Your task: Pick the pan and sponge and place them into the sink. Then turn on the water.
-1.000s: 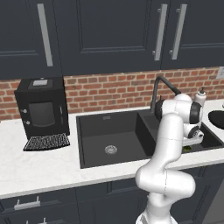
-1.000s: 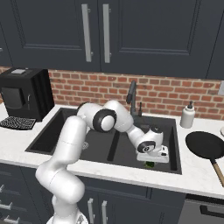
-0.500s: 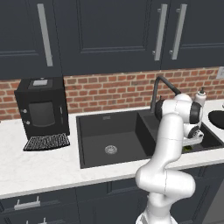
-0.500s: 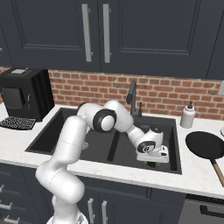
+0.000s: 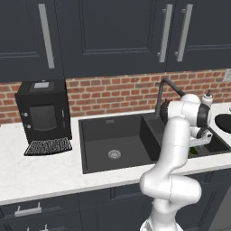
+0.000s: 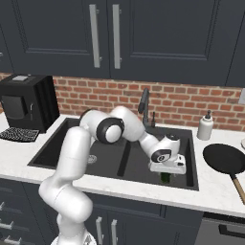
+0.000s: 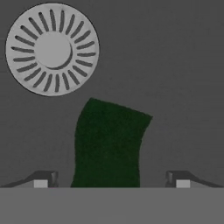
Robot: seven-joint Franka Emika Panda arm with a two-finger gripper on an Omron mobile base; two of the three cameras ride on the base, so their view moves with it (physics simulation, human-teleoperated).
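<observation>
The green sponge (image 7: pixel 109 144) lies on the floor of the black sink (image 6: pixel 72 153), in its right basin, just below a round silver drain (image 7: pixel 52 49). My gripper (image 7: pixel 111 181) hangs low over it and is open; each fingertip (image 7: pixel 41 181) stands well clear of the sponge's sides. From the base the gripper (image 6: pixel 166 172) sits deep in that basin with the sponge (image 6: pixel 165 178) under it. The black pan (image 6: pixel 224 158) rests on the white counter to the right of the sink, and its edge (image 5: pixel 224 122) also shows in the left base view. No water runs from the faucet (image 6: pixel 145 103).
A white soap bottle (image 6: pixel 206 127) stands behind the sink's right corner. A black coffee machine (image 5: pixel 43 113) occupies the counter at the left. The left basin (image 5: pixel 113 140) has its own drain. Dark cabinets hang above the brick wall.
The fingers have spread wider and let go of the sponge, which now lies free on the basin floor. The arm has barely shifted.
</observation>
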